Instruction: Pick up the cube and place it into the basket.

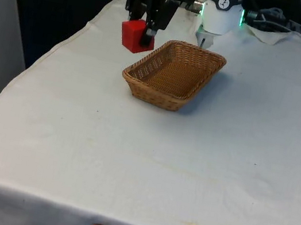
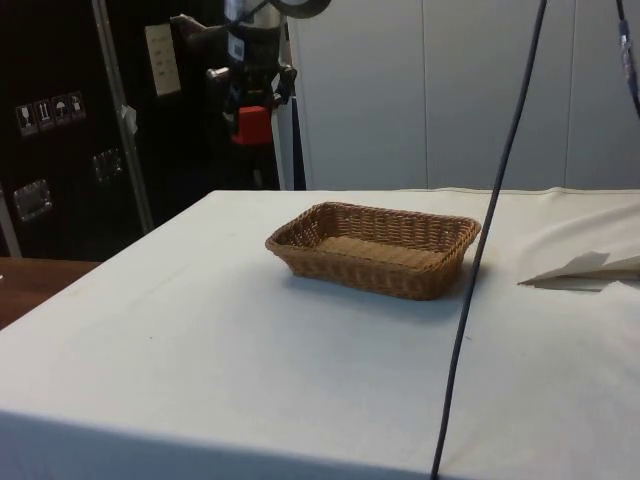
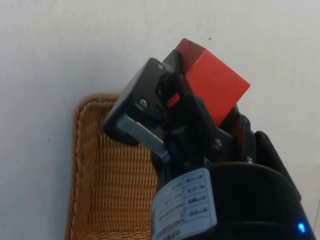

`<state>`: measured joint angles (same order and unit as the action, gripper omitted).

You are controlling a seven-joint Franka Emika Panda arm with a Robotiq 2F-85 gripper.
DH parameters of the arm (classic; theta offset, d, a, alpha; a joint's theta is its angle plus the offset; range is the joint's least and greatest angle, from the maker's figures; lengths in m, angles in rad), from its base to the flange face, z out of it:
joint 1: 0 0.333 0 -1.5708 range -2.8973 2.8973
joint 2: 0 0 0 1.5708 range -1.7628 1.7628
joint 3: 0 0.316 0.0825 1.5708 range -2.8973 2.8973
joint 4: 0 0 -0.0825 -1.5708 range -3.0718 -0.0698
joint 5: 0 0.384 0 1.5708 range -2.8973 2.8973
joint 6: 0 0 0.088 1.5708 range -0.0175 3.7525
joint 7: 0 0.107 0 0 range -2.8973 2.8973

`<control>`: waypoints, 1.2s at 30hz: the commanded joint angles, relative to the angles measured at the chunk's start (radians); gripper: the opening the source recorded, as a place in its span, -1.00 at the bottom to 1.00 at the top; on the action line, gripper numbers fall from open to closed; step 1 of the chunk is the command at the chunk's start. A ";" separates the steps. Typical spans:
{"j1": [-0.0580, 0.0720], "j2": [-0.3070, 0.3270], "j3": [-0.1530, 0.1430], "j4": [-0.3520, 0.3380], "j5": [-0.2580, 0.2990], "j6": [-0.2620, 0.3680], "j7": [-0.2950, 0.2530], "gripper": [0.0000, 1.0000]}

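Note:
A red cube (image 1: 134, 34) hangs in the air, held between the black fingers of my gripper (image 1: 143, 32), which is shut on it. It is raised well above the white cloth, off the front view's left of the wicker basket (image 1: 174, 73). From the side, the cube (image 2: 252, 124) sits high in the gripper (image 2: 253, 118), beyond the basket (image 2: 372, 249) and to its left. Seen from the wrist, the cube (image 3: 214, 85) is tilted between the fingers, with one corner of the basket (image 3: 107, 170) below. The basket holds nothing.
A crumpled white cloth (image 1: 272, 32) lies at the far end beside the robot's base. A thick dark cable (image 2: 490, 240) hangs across the side view in front of the basket. Open cloth stretches between the basket and the near edge.

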<state>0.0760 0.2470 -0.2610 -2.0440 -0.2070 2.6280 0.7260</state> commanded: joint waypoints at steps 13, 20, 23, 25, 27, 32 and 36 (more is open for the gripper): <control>0.002 -0.115 0.001 -0.113 -0.009 0.002 -0.037 -0.96; 0.001 -0.168 0.003 -0.161 -0.009 0.000 -0.063 -0.96; 0.000 -0.183 0.004 -0.177 0.000 -0.001 -0.079 -0.96; 0.001 -0.205 0.004 -0.196 -0.007 -0.001 -0.084 -0.96; 0.001 -0.218 0.004 -0.209 -0.007 -0.001 -0.092 -0.96; 0.000 -0.239 0.005 -0.231 0.000 -0.001 -0.112 -0.96; 0.000 -0.276 0.006 -0.273 -0.005 0.004 -0.126 -0.96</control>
<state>0.0760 -0.0180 -0.2560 -2.3050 -0.2070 2.6280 0.5990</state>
